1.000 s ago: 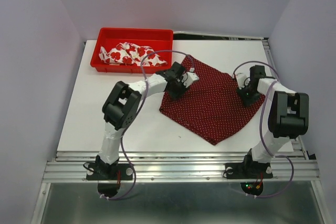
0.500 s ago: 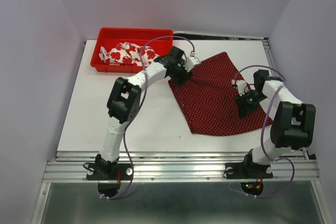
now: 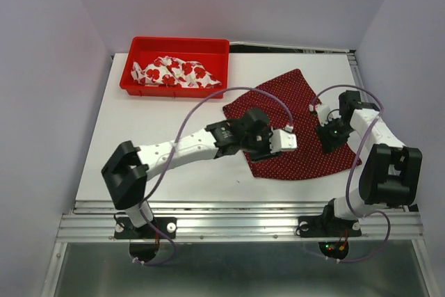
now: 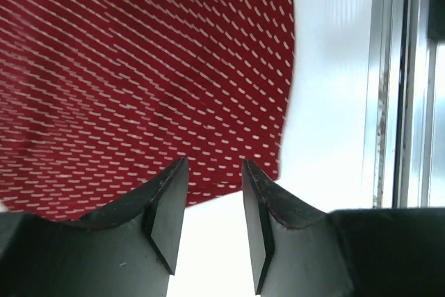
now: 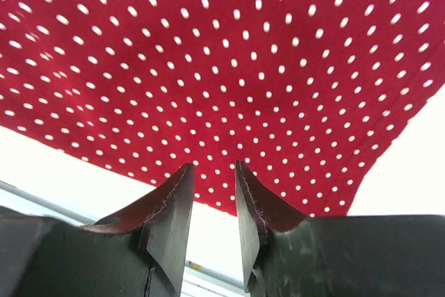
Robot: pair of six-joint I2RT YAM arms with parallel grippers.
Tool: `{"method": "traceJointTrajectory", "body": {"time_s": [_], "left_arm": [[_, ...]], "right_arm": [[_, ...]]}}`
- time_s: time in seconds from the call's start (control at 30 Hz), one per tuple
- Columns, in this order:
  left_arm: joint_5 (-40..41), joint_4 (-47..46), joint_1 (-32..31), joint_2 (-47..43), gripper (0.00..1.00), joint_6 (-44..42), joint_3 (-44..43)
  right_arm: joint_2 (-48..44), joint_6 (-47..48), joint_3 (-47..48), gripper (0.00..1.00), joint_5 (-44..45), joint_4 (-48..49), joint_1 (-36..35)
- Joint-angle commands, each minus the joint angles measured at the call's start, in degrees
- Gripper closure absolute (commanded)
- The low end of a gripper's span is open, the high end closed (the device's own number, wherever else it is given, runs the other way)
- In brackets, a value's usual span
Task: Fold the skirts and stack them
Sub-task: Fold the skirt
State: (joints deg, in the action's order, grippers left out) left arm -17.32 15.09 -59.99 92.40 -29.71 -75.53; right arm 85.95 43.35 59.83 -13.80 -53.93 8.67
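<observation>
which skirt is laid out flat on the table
The dark red polka-dot skirt: it lies spread open on the white table, while the white flowered skirt sits bunched up in the red tray.

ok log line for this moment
dotted skirt: flat on table, unfolded | flowered skirt: crumpled in red tray | left gripper: open, over hem | right gripper: open, over cloth | stack: not started

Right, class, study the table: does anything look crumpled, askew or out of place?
The flowered skirt lies crumpled in a heap inside the red tray at the far left, not folded. The polka-dot skirt lies spread flat on the table but turned askew to its edges. Nothing looks spilled or damaged.
</observation>
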Motion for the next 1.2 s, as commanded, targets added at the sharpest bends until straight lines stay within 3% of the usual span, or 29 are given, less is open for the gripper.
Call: {"method": "traceJointTrajectory", "body": {"time_s": [0.0, 0.13, 0.3, 0.47, 0.5, 0.53, 0.63, 0.7, 0.83, 0.9, 1.0, 1.17], "left_arm": [[3.95, -2.16, -3.02, 6.03, 0.53, 3.78, 2.31], [6.77, -1.65, -4.87, 13.57, 0.57, 4.4, 1.61], [6.87, 2.3, -7.07, 15.09, 0.65, 1.6, 4.5], [7.21, 5.3, -7.51, 11.15, 0.69, -0.08, 7.84], [7.48, 5.04, -7.51, 10.18, 0.67, 0.01, 8.29], [7.74, 4.95, -7.51, 9.04, 0.56, 0.09, 8.55], [8.62, 5.12, -7.34, 4.03, 0.39, 0.36, 8.55], [8.8, 6.17, -7.08, 2.79, 0.35, 0.45, 8.12], [6.69, 6.7, -5.15, -0.37, 0.31, 1.15, 8.73], [5.38, 6.79, -3.48, -1.6, 0.3, 1.41, 9.08], [1.51, 6.88, -1.54, -2.05, 0.3, 2.55, 8.82], [-0.6, 4.69, 0.04, -3.19, 0.3, 4.13, 9.96]], "right_arm": [[0.18, 0.85, -0.77, 0.64, 4.04, 2.86, 0.65], [1.23, 1.73, -1.74, 0.65, 5.8, 4.45, 1.79], [0.8, 4.97, 2.11, 0.66, 4.58, 4.1, 5.74], [-3.84, 20.05, 4.33, 0.64, 0.36, 0.41, 8.11], [-4.99, 22.71, 3.72, 0.63, -0.6, 0.23, 8.12], [-6.22, 25.61, 2.93, 0.62, -1.05, 0.23, 8.82], [-12.63, 44.2, -3.2, 0.57, -5.35, -2.3, 11.63], [-17.73, 51.1, -6.29, 0.5, -7.37, -3.63, 13.74], [-21.09, 64.62, -10.87, 0.36, -9.57, -7.92, 15.42], [-19.78, 68.86, -11.14, 0.34, -10.8, -12.66, 16.9], [-18.28, 75.64, -12.45, 0.28, -6.88, -16.2, 16.91], [-21.61, 80.48, -18.61, 0.24, -0.79, -10.6, 17.61]]}}
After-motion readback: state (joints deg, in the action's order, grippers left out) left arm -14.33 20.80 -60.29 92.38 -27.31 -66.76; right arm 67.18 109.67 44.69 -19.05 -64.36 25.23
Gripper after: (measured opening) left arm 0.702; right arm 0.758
